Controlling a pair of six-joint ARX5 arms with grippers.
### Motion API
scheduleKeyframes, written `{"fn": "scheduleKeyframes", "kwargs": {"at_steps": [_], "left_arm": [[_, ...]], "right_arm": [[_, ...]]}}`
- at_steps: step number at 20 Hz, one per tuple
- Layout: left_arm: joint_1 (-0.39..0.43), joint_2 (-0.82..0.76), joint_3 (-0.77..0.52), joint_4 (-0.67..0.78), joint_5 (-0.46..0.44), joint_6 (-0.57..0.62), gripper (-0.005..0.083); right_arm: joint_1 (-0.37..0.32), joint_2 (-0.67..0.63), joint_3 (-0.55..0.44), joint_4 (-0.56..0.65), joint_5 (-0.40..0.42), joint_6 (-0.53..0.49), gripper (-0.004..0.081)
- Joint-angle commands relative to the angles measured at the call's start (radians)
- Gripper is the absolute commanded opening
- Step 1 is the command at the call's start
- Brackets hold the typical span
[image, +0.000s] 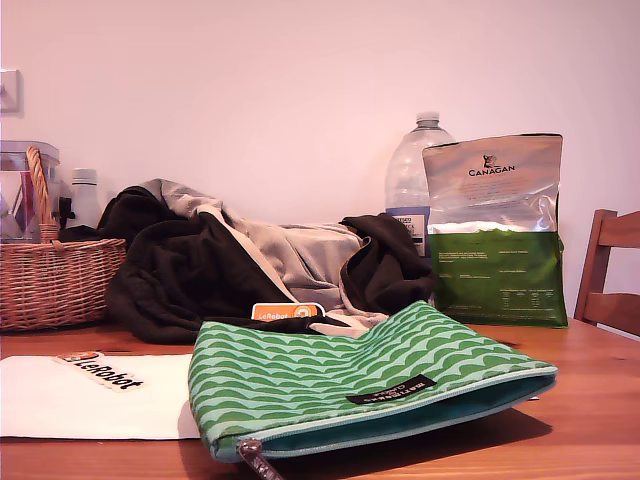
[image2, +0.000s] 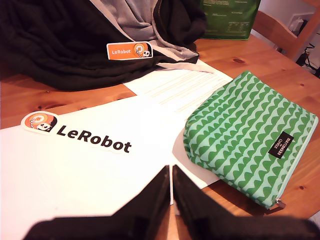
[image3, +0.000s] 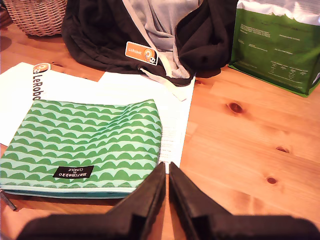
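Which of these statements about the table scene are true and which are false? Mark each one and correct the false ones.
1. The green pouch lies on the table. True.
2. My first pincer grips the pouch. False: it is shut on nothing, near the white sheet.
3. A basket stands at the exterior view's left. True.
4. The green bag lies flat. False: it stands upright beside the bottle.
5. My second pincer is wide open. False: it is shut.
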Motion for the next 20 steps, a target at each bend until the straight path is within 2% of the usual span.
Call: {"fn": "scheduleKeyframes", "kwargs": {"at_steps": [1, 7, 10, 15, 17, 20], "left_arm": [[-0.002, -0.005, -0.014, 0.127, 0.009, 0.033, -0.0020], [-0.002, -0.005, -0.014, 0.127, 0.009, 0.025, -0.0020], [-0.003, 0.021, -0.014, 0.119, 0.051, -0.116, -0.0020], [-0.003, 0.195, -0.014, 0.112, 0.266, -0.327, -0.0020], [-0.003, 0.294, -0.014, 0.107, 0.349, -0.410, -0.0020], [-0.003, 0.436, -0.014, 0.111, 0.423, -0.494, -0.0019]], "right_arm": [[0.003, 0.008, -0.004, 0.162, 0.000, 0.001, -0.0013], [0.003, 0.008, -0.004, 0.162, 0.000, 0.001, -0.0013], [0.003, 0.013, -0.004, 0.177, -0.050, -0.005, -0.0013], [0.018, 0.120, -0.004, 0.225, -0.197, -0.133, -0.0013], [0.030, 0.182, -0.004, 0.252, -0.209, -0.136, -0.0013], [0.037, 0.266, -0.004, 0.309, -0.211, -0.136, -0.0013]]}}
